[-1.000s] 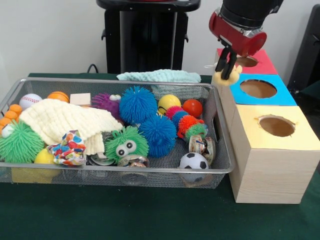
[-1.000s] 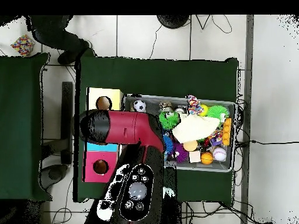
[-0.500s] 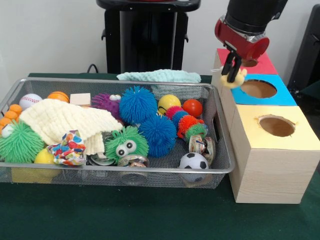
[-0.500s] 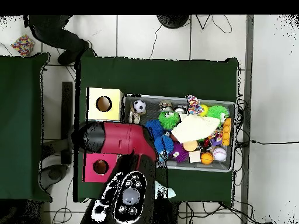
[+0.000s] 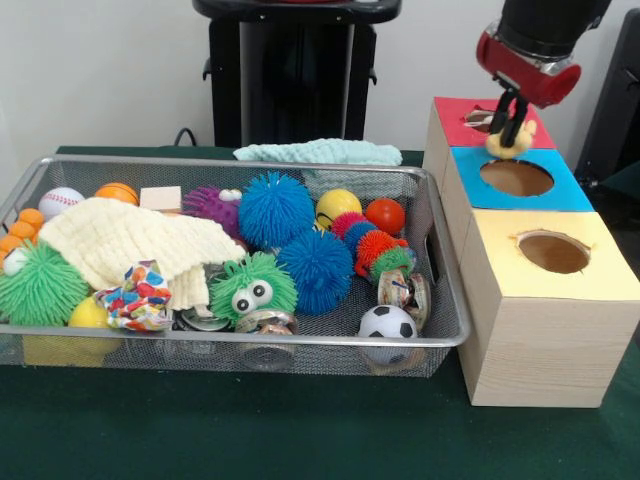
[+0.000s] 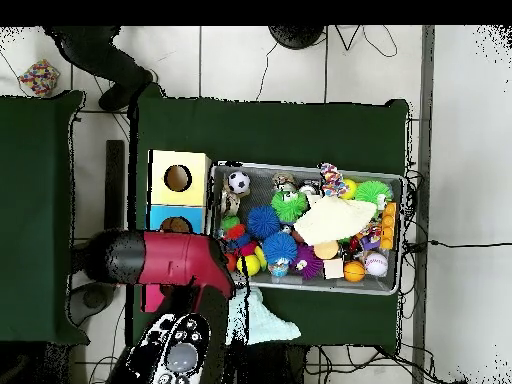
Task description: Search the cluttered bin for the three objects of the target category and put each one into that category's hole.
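In the front view my gripper [image 5: 511,122] hangs shut on a small pale-yellow toy [image 5: 510,143]. It hovers over the seam between the red box top [image 5: 462,108] and the blue box top [image 5: 560,195], just behind the blue hole [image 5: 517,178]. The red hole [image 5: 479,120] is partly hidden by the fingers. The yellow box's hole [image 5: 553,252] lies nearest the camera. From overhead, the red arm [image 6: 170,262] covers the gripper, the toy and most of the red box.
The wire bin [image 5: 250,341] left of the boxes holds blue spiky balls [image 5: 276,210], a green googly-eyed ball [image 5: 253,288], a soccer ball [image 5: 387,322], a baseball [image 5: 60,200] and a cream cloth [image 5: 130,240]. A mint cloth [image 5: 318,152] lies behind it.
The gripper has carried the yellow toy rightward in the front view, from beside the bin's right end to above the red and blue box tops. The bin's contents are unchanged.
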